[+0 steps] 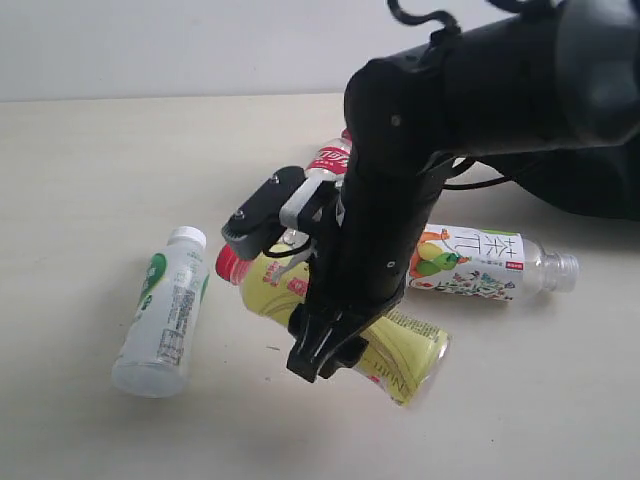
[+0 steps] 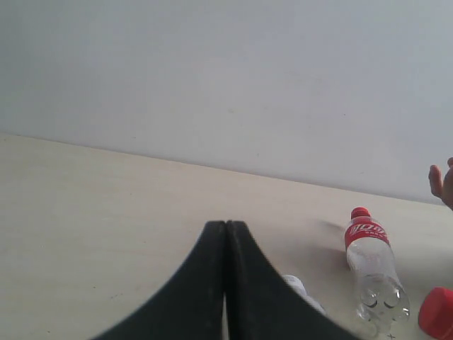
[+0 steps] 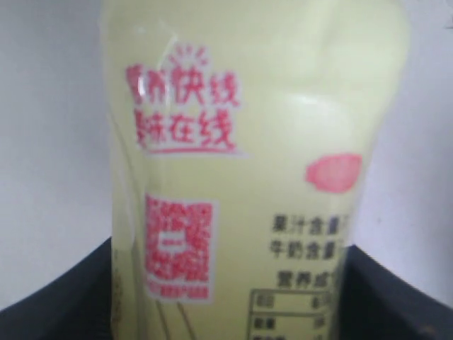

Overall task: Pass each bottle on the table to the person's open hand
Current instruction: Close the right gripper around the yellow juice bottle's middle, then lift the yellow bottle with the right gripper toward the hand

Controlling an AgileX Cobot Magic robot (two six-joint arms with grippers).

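We're seeing the R arm coming in from the table's right side, w/ the right gripper (image 1: pixel 325 355) pointing down at mid-table and pinching the yellow-labelled bottle (image 1: pixel 400 345) around its body. In the right wrist view the label is filling the pic, w/ black fingers (image 3: pixel 60 304) pressing on both sides of it. The bottle is held slanted, red cap (image 1: pixel 228 262) pointing toward the left edge and base toward the near edge. We can't tell if it's touching the table or sitting just off it.

The white-green bottle (image 1: pixel 165 305) is lying near the red cap on the left-edge side, not touching it. The fruit-label bottle (image 1: pixel 470 262) is lying on its side toward the right edge, partly behind the arm. The red-label bottle (image 1: pixel 328 160) is lying nearer the far edge, mostly hidden by the arm.

The left gripper (image 2: pixel 226 283) is facing across the table, fingers pressed together w/ nothing btwn them. Of the person's hand (image 2: pixel 442 183), only fingertips are showing, by the far edge under the wall (image 2: pixel 212 71).
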